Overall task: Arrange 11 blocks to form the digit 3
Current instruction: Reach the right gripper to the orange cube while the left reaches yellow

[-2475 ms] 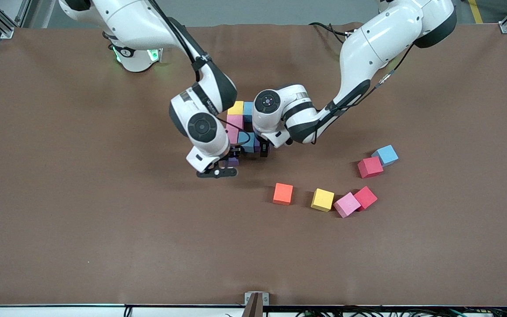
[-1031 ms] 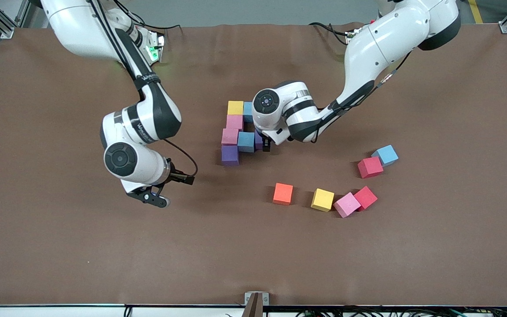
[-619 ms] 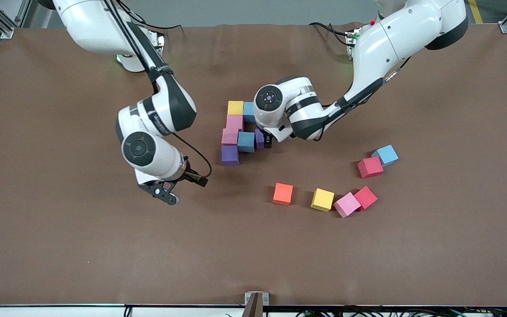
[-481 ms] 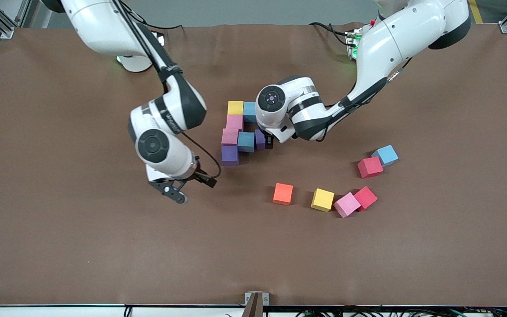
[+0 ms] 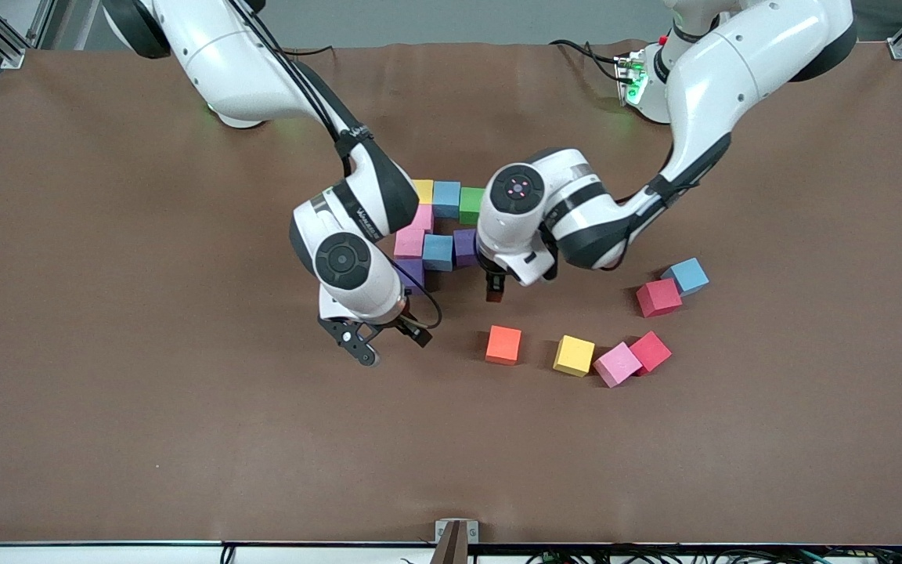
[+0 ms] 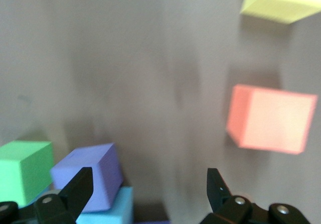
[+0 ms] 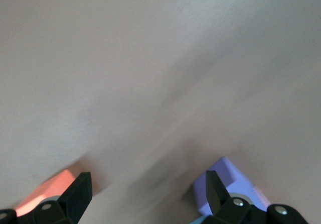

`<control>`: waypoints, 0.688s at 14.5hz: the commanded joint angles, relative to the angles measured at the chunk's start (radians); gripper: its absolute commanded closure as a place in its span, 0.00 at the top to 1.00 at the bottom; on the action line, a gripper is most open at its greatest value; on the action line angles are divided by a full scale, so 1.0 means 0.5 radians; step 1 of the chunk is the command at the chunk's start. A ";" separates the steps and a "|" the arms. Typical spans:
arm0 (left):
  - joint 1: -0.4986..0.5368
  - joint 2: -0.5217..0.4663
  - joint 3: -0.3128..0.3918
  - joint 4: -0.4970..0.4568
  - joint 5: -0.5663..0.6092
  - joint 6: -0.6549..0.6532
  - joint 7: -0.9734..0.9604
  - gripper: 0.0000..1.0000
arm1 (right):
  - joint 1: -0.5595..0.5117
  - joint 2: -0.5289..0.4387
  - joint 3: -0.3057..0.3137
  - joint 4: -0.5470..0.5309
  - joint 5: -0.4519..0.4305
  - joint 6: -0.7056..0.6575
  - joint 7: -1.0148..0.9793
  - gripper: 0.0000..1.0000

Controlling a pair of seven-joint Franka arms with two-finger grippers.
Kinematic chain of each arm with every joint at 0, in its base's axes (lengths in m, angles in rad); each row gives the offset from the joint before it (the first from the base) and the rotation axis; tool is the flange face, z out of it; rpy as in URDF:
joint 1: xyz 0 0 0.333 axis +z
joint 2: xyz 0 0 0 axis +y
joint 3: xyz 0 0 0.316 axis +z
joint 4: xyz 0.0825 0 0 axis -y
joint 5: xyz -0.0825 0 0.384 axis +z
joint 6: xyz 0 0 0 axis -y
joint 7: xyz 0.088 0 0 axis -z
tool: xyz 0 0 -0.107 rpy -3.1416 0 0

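Left gripper [image 5: 492, 296] over counter [image 5: 146, 431] near orange block [image 5: 503, 345], jaws wide, empty. Right gripper [image 5: 377, 346] likewise, over bare counter. Risk: arms crowd, knocking half-built digit 3 [image 5: 443, 227].

Brown table [image 5: 146, 439], cloth-covered. Mid-table, a cluster of touching blocks: yellow [image 5: 424, 190], light blue [image 5: 446, 199], green [image 5: 470, 204] in a row; pink [image 5: 409, 244], blue [image 5: 438, 252], purple [image 5: 464, 247] nearer cam; another purple [image 5: 413, 272] partly hidden. Loose, nearer cam twd left arm's end: orange [image 5: 503, 345], yellow [image 5: 574, 355], pink [image 5: 617, 364] touching red [image 5: 651, 351]; red [image 5: 658, 298] touching light blue [image 5: 686, 276].
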 commanded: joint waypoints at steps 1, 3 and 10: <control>0.154 -0.026 -0.007 0.005 0.040 -0.055 0.179 1.00 | 0.074 0.265 -0.006 0.379 -0.013 -0.026 0.187 1.00; 0.243 -0.023 -0.004 0.011 0.043 -0.107 0.363 1.00 | 0.080 0.294 -0.009 0.417 -0.013 0.005 0.267 1.00; 0.446 0.026 0.042 0.014 0.257 -0.033 0.680 1.00 | 0.040 0.202 -0.027 0.264 -0.056 -0.148 0.301 1.00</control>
